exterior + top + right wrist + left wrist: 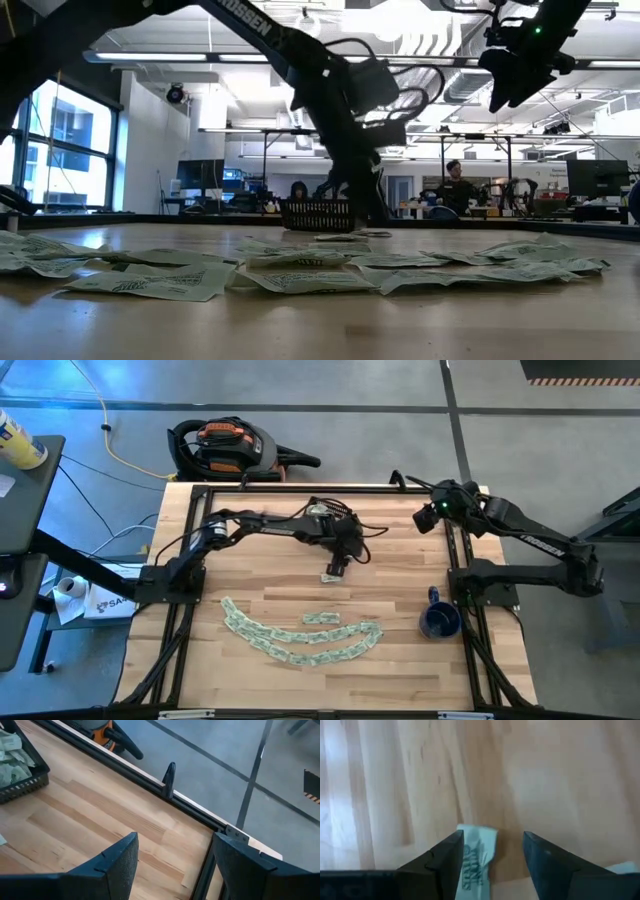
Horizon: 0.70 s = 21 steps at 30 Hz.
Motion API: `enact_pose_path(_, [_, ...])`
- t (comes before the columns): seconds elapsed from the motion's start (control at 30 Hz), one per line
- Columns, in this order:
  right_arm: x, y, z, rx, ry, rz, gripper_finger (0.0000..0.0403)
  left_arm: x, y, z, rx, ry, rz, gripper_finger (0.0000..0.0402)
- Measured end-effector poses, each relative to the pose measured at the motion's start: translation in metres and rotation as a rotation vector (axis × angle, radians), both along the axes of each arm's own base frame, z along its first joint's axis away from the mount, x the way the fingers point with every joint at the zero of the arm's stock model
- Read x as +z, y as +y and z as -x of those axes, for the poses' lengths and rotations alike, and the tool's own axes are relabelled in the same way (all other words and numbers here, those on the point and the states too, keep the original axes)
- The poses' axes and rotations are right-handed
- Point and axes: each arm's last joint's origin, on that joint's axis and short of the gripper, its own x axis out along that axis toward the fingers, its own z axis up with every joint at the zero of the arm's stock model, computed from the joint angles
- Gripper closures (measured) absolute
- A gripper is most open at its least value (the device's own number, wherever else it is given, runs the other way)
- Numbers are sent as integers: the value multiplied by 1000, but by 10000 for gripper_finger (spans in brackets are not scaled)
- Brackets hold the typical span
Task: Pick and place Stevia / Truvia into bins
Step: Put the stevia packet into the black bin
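High view first, going left to right: the left arm reaches across the far half of the butcher-block counter (400,575), and the left gripper (335,568) hangs around the middle, just over one loose sachet (331,576) lying on the wood. The left wrist view shows its fingers (445,862) spread apart, not clamped on anything, with that packet sitting between them and closer to one finger. It's a flat pale green and white paper rectangle with dark print, and its long axis runs along the fingers, pointing away from the wrist.

The basket (322,512) is at the far edge, mostly tucked under the arm. In the right wrist view you can see its dark slatted side and a few crumpled pale green packets already in it.

The rest of the Stevia sachets (300,640) lie flat in a long curved band across the near half of the counter, pointing every which way, some overlapping. The low view shows them thin and a bit wrinkled.

Farther right a dark blue mug (439,620) stands near the right frame; can't tell what's in it. The right gripper (432,515) is parked up over the far right corner, fingers apart and empty.
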Motion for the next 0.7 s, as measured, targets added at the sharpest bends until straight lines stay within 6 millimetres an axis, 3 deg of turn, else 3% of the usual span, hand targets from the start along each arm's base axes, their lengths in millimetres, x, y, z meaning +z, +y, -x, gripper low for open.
enact_pose_path(0.7, [0,0,1,-5,8,0,157,-22,-1,3,158,95,88,347])
